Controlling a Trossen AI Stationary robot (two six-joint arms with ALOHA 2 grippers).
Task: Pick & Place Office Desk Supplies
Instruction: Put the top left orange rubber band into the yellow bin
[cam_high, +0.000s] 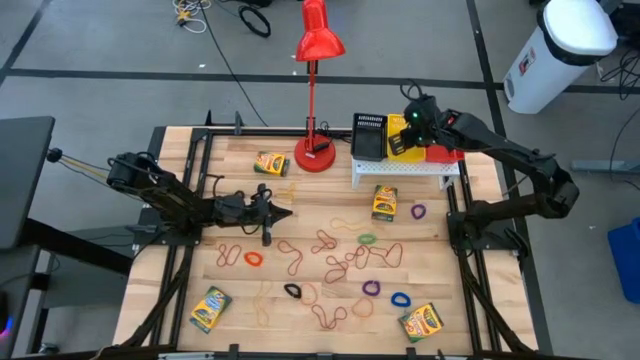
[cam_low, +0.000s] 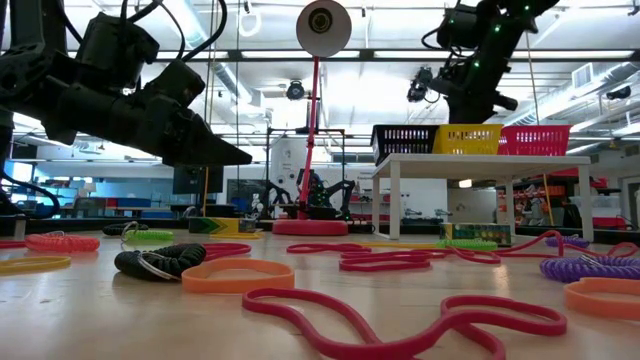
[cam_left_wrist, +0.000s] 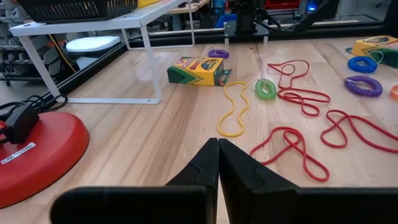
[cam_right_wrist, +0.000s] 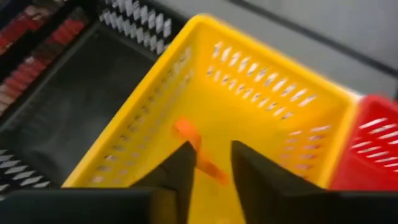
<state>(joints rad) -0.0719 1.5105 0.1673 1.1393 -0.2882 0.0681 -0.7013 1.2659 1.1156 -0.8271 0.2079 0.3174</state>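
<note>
Three mesh bins, black (cam_high: 368, 135), yellow (cam_high: 400, 146) and red (cam_high: 446, 152), stand on a white shelf (cam_high: 405, 168) at the far right. My right gripper (cam_right_wrist: 214, 165) hovers open over the yellow bin (cam_right_wrist: 261, 106). A blurred orange rubber band (cam_right_wrist: 194, 146) shows under the gap, inside that bin. My left gripper (cam_high: 285, 212) is shut at the table's left middle, above the wood, pointing right with nothing in it. Many coloured rubber bands (cam_high: 330, 260) lie flat across the table's middle. Crayon boxes (cam_high: 384, 202) (cam_high: 271, 163) (cam_high: 210, 308) lie on the table. My right gripper's fingers (cam_right_wrist: 180, 177) point slanting down into the yellow bin with the orange band (cam_right_wrist: 186, 134) showing between and below them. Blur keeps me from telling whether either finger touches it.
A tall red desk lamp stands on its round base (cam_high: 314, 156) at the far middle, just left of the shelf. A fourth crayon box (cam_high: 422, 322) lies near the front right corner. Bare wood lies ahead of my left gripper (cam_left_wrist: 218, 146).
</note>
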